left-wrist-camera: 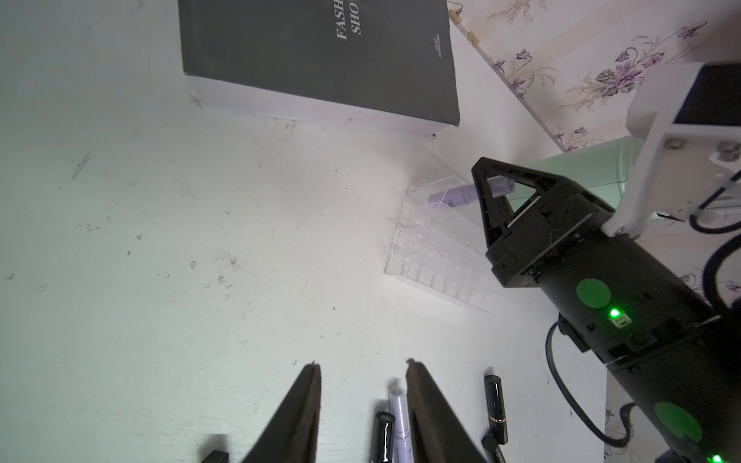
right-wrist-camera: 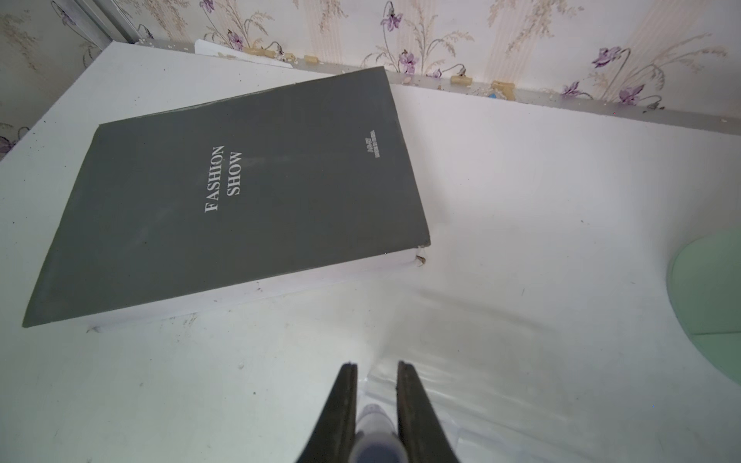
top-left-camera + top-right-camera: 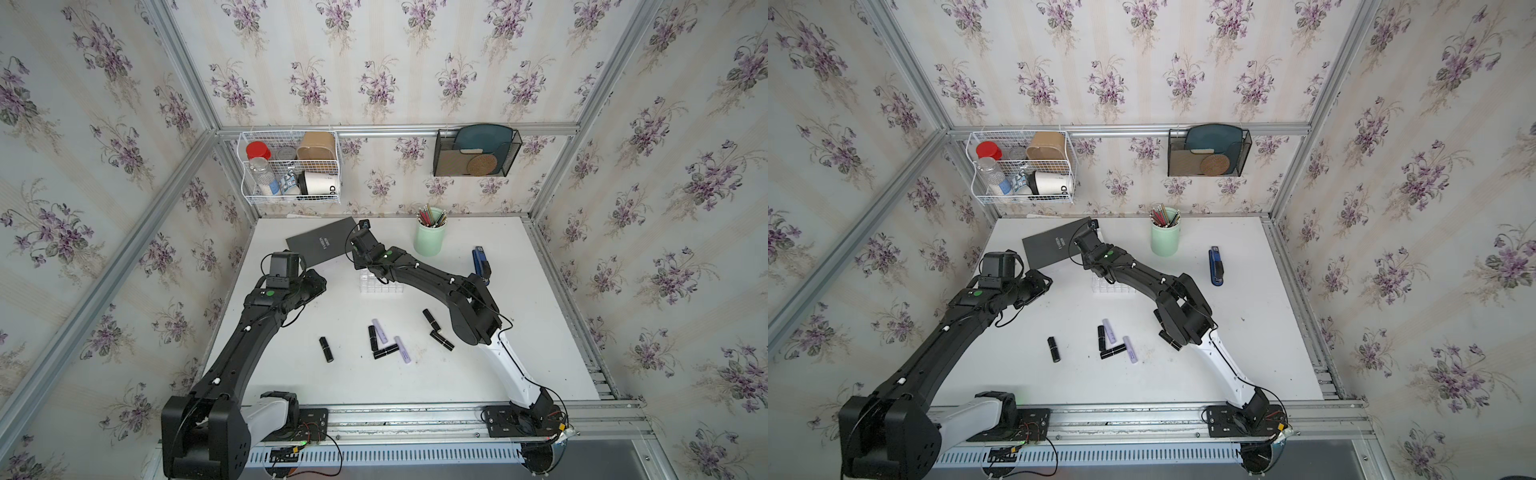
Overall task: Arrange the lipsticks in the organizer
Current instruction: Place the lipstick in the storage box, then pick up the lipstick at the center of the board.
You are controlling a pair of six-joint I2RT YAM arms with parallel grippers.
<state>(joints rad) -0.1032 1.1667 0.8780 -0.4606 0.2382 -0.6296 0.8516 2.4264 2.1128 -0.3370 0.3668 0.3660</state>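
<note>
1. Placement of the first tube is the step in hand. The right claw (image 2: 377, 368) is clenched on a lilac lipstick (image 1: 451, 198), which leans into a far corner cell of the organizer (image 3: 382, 287). How deep its lower end sits I cannot tell.
2. The next move, as I judge it, calls for righting the tube, letting it sink, and releasing without nudging the light clear box.
3. The left claw (image 1: 363, 364) hangs released and empty, left of the organizer.
4. Seven loose lipsticks (image 3: 385, 351), five black and two lilac, lie flat on the near side of the organizer, well apart from it.
5. The white worktop (image 3: 519, 353) is scuffed and speckled. A grey book (image 2: 240, 192) lies behind the organizer. A mint cup of pencils (image 3: 430, 239) and a blue stapler (image 3: 480, 262) sit to its right.
6. Floral wallpaper covers the walls inside an aluminium frame. A wire basket (image 3: 291, 166) hangs on the wall beyond the organizer.
</note>
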